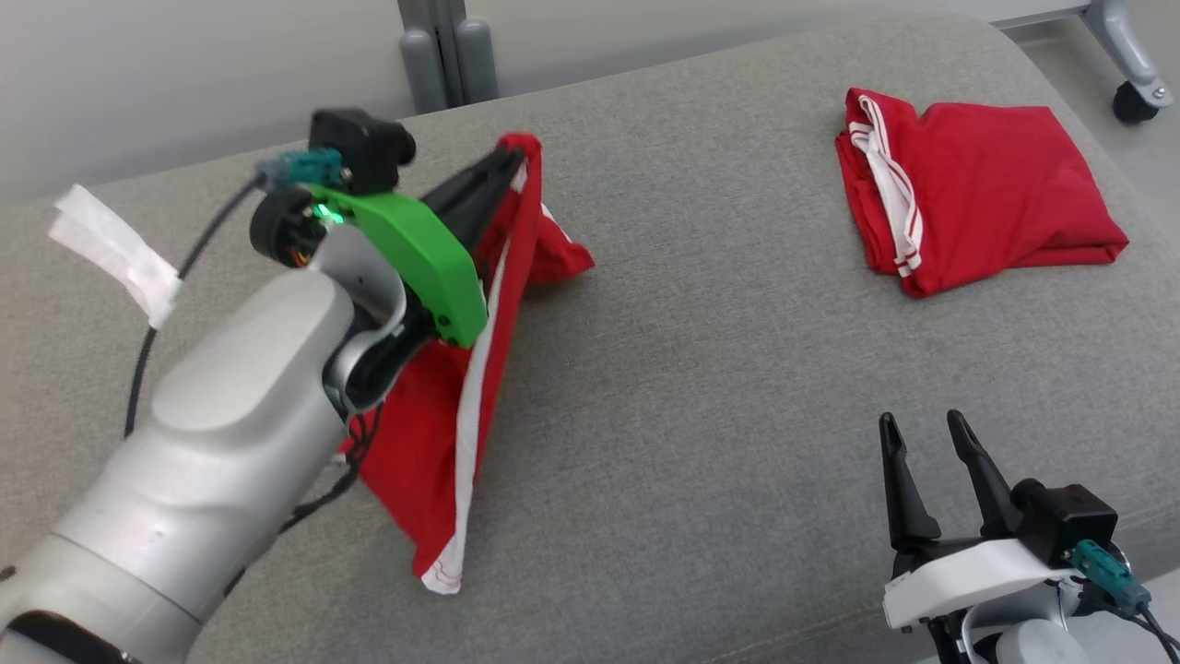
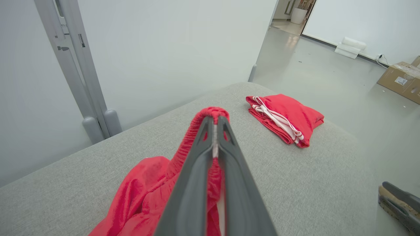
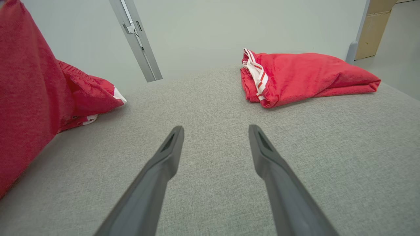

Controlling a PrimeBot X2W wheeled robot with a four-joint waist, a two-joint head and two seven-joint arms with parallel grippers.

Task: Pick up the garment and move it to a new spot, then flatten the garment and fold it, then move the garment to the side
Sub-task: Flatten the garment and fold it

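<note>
A red garment (image 1: 442, 433) with white trim hangs from my left gripper (image 1: 516, 161), which is shut on its elastic waistband and holds it raised above the grey cushion. Its lower edge trails on the fabric surface. In the left wrist view the waistband (image 2: 213, 113) bunches over the closed fingertips of the left gripper (image 2: 215, 119). The same garment (image 3: 29, 98) fills the left side of the right wrist view. My right gripper (image 1: 922, 433) stands open near the front right, with nothing between its fingers (image 3: 167, 154).
A second red garment (image 1: 968, 194), folded, lies at the back right of the grey cushion (image 1: 719, 369); it also appears as the folded garment (image 2: 285, 118) (image 3: 305, 75). A white strip (image 1: 115, 249) hangs at the left. Grey posts (image 1: 452, 46) stand behind, and a caster (image 1: 1138, 97) at the right.
</note>
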